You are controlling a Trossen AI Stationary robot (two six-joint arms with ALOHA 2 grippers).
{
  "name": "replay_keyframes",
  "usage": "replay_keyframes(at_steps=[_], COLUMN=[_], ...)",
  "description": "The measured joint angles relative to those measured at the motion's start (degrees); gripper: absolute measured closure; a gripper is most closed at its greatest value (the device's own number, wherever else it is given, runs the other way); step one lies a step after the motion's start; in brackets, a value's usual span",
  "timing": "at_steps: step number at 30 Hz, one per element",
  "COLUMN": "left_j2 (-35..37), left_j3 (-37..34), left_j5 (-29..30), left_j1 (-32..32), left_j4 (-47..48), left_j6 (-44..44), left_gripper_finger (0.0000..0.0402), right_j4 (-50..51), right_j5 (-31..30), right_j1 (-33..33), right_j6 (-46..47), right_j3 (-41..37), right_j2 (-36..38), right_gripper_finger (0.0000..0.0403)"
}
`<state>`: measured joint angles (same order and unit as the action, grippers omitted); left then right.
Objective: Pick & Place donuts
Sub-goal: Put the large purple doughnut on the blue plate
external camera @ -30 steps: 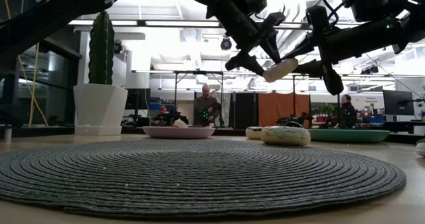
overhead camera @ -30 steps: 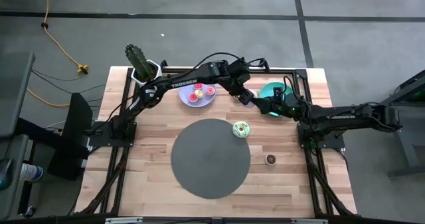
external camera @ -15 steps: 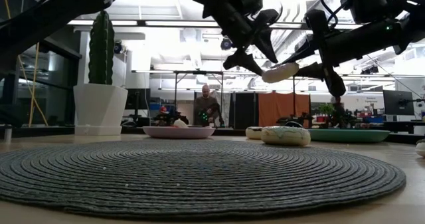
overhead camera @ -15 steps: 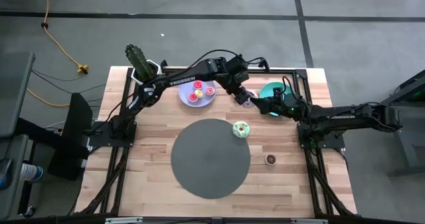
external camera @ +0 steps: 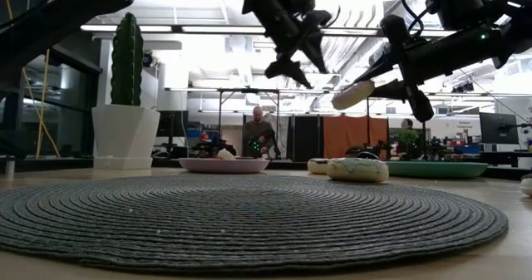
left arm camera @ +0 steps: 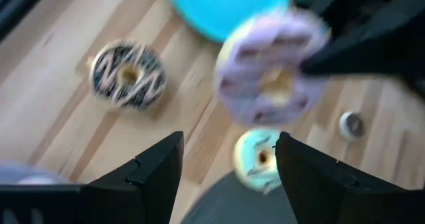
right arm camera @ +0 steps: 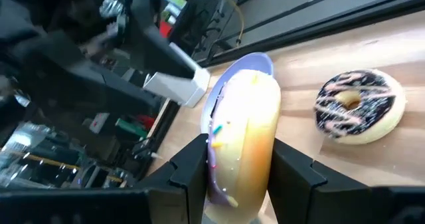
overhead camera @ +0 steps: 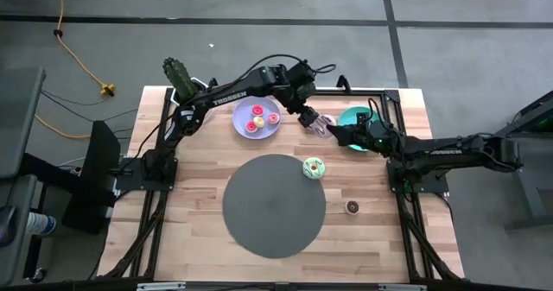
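A white-purple sprinkled donut [right arm camera: 243, 134] is held in the air by my right gripper [right arm camera: 239, 164], over the wood between the lavender plate [overhead camera: 270, 129] and the teal plate [overhead camera: 354, 115]. It also shows in the low view as the pale donut [external camera: 352, 94]. My left gripper [left arm camera: 226, 147] is open and hangs just left of and above that donut, touching nothing. A chocolate donut [left arm camera: 127, 74] with pink drizzle lies flat on the wood below. A green-iced donut [overhead camera: 313, 167] lies beside the dark mat. Pink and red donuts [overhead camera: 257, 117] sit on the lavender plate. My right gripper pinches the sprinkled donut's ring [right arm camera: 229, 161] between its two fingers, one on the iced face and one on the pale underside. The fingers reach in from the table's right, slanting slightly down. The donut is lifted clear and stands on edge, tilted.
The big dark grey mat [overhead camera: 273, 206] fills the table's middle. A potted cactus [overhead camera: 180, 77] stands at the far left corner. A small brown piece [overhead camera: 352, 206] lies right of the mat. People [external camera: 258, 130] show in the room beyond the table.
My left gripper has drawn away from the sprinkled donut, rising and moving toward the table's left and the lavender plate. The donut has stayed in my right gripper at about the same height, and that arm has hardly moved.
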<state>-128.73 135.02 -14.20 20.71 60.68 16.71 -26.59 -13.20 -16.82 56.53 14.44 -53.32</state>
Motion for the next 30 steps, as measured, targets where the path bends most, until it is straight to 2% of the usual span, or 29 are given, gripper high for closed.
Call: replay_keyframes(at_steps=[8, 22, 30], left_j2=[-0.2, -0.2, -0.2], left_j3=[0.0, 0.0, 0.0], left_j5=[0.9, 1.4, 1.9], left_j1=[-0.6, -1.3, -1.2], left_j4=[9.2, 9.8, 9.8], left_j6=[-2.7, -3.0, -3.4], left_gripper_finger=[0.0172, 0.0172, 0.0172], right_j4=[3.6, 13.0, 19.2], right_j5=[-2.8, 2.1, 2.3], right_j1=[-4.6, -17.0, -22.7], right_j6=[1.4, 5.2, 6.7], right_j3=[0.0, 0.0, 0.0], right_j2=[0.0, 0.0, 0.0], right_gripper_finger=[0.0277, 0.0277, 0.0277])
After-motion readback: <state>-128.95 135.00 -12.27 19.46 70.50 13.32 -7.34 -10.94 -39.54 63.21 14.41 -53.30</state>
